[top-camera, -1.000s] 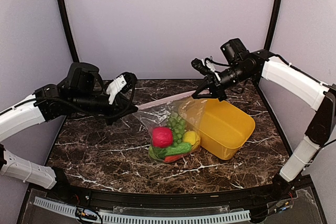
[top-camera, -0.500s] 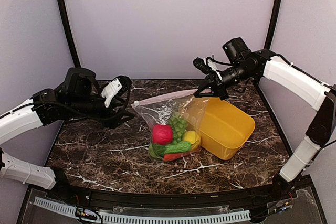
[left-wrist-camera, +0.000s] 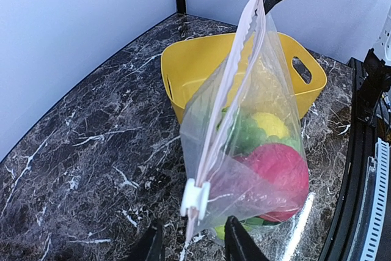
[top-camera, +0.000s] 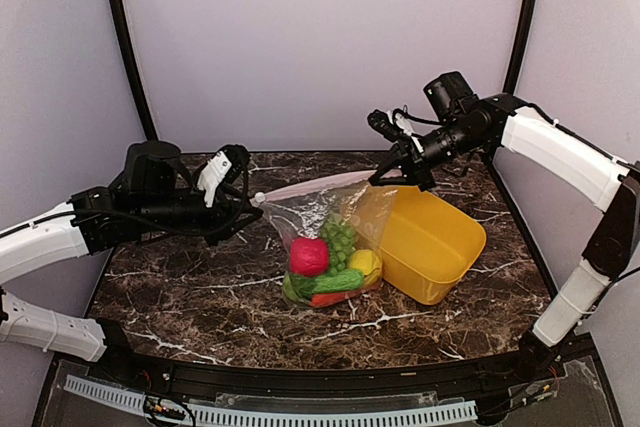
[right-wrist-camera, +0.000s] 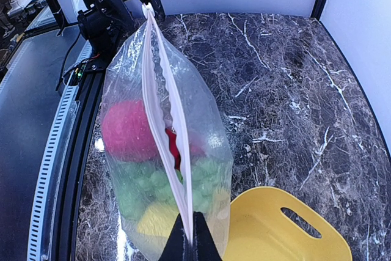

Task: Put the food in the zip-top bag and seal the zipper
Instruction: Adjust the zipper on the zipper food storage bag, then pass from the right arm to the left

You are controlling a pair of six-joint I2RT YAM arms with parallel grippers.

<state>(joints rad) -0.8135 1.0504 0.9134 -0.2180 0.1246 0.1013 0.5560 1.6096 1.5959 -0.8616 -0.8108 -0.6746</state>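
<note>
Dark marble table, grey walls behind, and the yellow basket as my reference. The zip-top bag hangs just beside the basket, on the side nearer the left arm, its belly resting on the marble. The food is all inside it.

The right gripper is clamped tight on the zipper at the end above the basket's far corner. From there the strip runs taut, away from the basket, to the slider tab. The left gripper has its jaws apart, and the tab sits just ahead of the gap, not pinched.

I cannot tell whether the strip is pressed shut along its length. I'd nudge forward, pinch the tab squarely, then run it straight along the strip towards the basket. The right side should hold firm so the plastic doesn't bunch.
</note>
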